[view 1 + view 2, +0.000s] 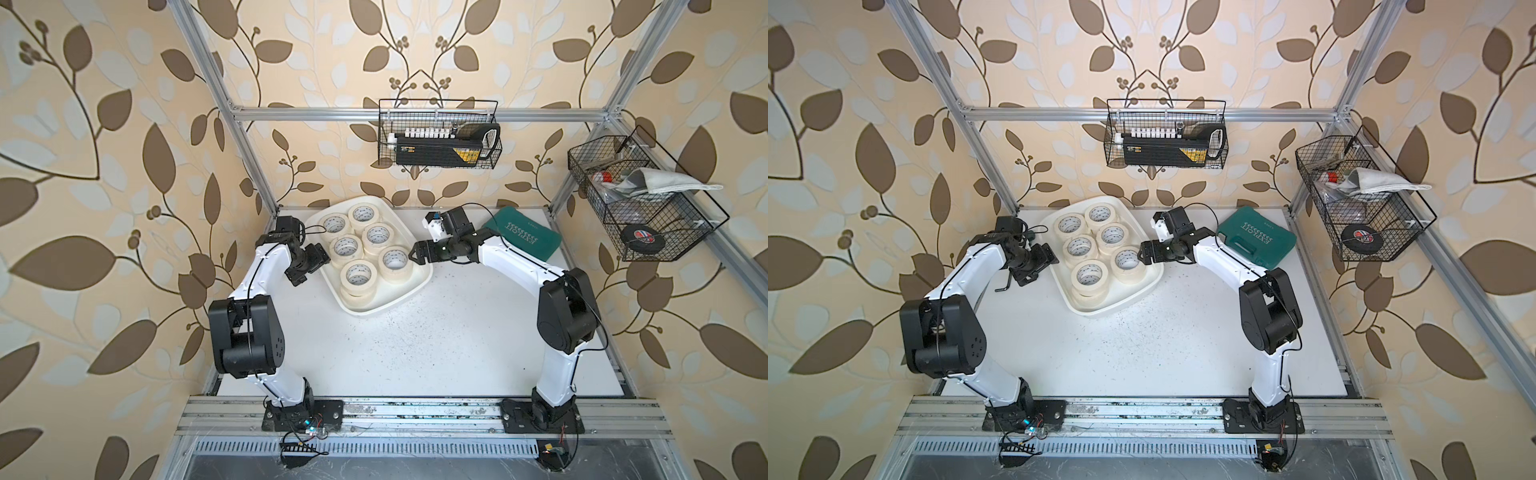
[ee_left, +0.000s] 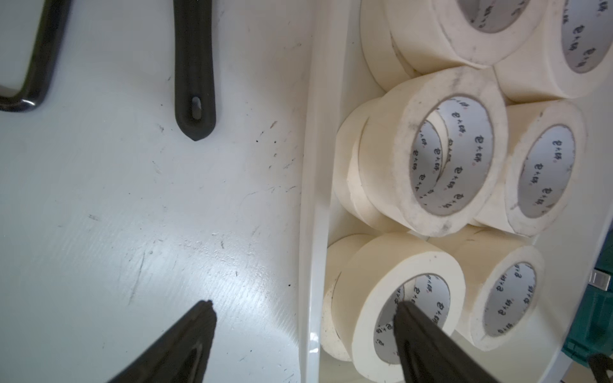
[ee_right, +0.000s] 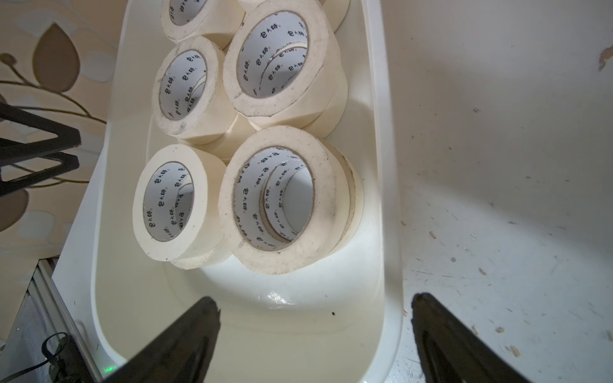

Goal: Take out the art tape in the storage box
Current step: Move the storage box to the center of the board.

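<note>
Item – storage box [image 1: 397, 296]: white shallow tub, set askew at the back left of the worktop [image 1: 415, 353].

Contents – art tape [image 1: 360, 286]: cream rolls lying flat, all inside the box. From above they read as six piles in two rows of three. Both wrist views show a second roll under several of them.

Left end effector [image 2: 303, 304]: fingers apart, holding nothing, at the long side of the box nearest its arm. One finger [image 2: 185, 338] is over bare worktop. The other crosses the rim in front of a roll's printed core; whether it touches the roll I cannot tell.

Right end effector [image 3: 314, 297]: fingers wide apart and empty, straddling the rim on the opposite side of the box, one over the tub floor and one over the worktop.

Also present: teal tool case [image 1: 525, 239], closed, at the back right of the worktop. Two wire baskets on the frame, one at the back [image 1: 438, 135] and one at the right side [image 1: 640, 199], the latter holding a black roll [image 1: 638, 241].
</note>
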{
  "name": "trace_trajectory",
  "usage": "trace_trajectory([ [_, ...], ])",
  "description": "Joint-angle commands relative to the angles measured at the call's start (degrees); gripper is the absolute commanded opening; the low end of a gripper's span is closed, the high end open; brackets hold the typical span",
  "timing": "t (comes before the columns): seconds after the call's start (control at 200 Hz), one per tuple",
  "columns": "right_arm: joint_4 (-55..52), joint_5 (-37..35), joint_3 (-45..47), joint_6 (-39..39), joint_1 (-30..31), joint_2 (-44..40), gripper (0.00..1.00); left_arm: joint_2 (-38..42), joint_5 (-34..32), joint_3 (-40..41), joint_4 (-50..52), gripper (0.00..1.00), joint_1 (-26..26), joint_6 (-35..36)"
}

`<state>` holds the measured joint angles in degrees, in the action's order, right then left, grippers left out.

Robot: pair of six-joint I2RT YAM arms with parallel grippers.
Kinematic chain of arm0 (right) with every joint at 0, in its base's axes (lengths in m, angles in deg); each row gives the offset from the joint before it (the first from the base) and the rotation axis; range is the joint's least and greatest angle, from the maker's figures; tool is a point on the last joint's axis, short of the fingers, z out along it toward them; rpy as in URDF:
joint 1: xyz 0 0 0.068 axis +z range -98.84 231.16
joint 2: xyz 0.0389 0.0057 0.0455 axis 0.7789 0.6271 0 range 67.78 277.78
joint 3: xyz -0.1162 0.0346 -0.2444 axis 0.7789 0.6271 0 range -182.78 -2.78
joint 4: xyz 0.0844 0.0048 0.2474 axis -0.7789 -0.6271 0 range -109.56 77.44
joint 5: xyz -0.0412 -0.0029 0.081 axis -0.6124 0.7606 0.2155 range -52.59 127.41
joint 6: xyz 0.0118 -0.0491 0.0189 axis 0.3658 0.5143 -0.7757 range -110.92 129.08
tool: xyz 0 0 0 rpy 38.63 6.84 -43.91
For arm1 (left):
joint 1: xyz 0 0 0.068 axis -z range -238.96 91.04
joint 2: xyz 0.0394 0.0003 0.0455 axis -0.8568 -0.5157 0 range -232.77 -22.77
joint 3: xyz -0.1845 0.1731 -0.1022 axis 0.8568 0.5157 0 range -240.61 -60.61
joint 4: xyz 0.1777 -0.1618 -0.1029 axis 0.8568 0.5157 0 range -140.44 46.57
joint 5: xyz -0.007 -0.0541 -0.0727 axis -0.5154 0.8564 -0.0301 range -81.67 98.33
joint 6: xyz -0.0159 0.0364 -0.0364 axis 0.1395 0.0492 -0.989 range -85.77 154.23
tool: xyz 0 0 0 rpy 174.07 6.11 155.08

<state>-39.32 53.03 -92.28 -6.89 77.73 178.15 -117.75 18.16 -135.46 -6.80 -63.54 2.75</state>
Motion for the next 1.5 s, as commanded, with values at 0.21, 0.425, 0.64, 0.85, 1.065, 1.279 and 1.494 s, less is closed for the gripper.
trace_trajectory([
  [0.21, -1.2, -0.1, -3.3, 1.1, 0.0, 3.2, 0.90, -5.4, 1.5, -5.6, 2.1, 0.60, -0.6, -0.1],
  [0.425, -1.4, 0.6, -4.2, 1.2, 0.0, 4.3, 0.88, -8.0, 1.2, -6.8, 2.3, 0.49, -0.5, 0.5],
  [0.64, -1.5, 1.4, -4.8, 1.2, 0.0, 5.0, 0.86, -10.4, 1.4, -7.6, 2.8, 0.33, -0.4, 1.1],
  [0.85, -1.7, 1.7, -4.8, 1.1, -0.1, 5.4, 0.85, -11.7, 1.5, -8.4, 3.2, 0.09, 0.0, 2.4],
  [1.065, -2.5, 1.0, -4.8, 1.7, -0.1, 5.1, 0.85, -11.5, -1.3, -10.2, 5.3, 0.00, 3.0, 6.6],
  [1.279, -4.5, -1.6, -4.3, 3.2, -0.5, 4.0, 0.86, -9.6, -0.4, -9.3, 4.0, 0.00, 5.9, 10.9],
  [1.494, -4.4, -1.4, -2.3, 3.2, -3.4, 2.2, 0.86, -8.3, 1.6, -8.9, 2.9, 0.00, 8.3, 14.5],
])
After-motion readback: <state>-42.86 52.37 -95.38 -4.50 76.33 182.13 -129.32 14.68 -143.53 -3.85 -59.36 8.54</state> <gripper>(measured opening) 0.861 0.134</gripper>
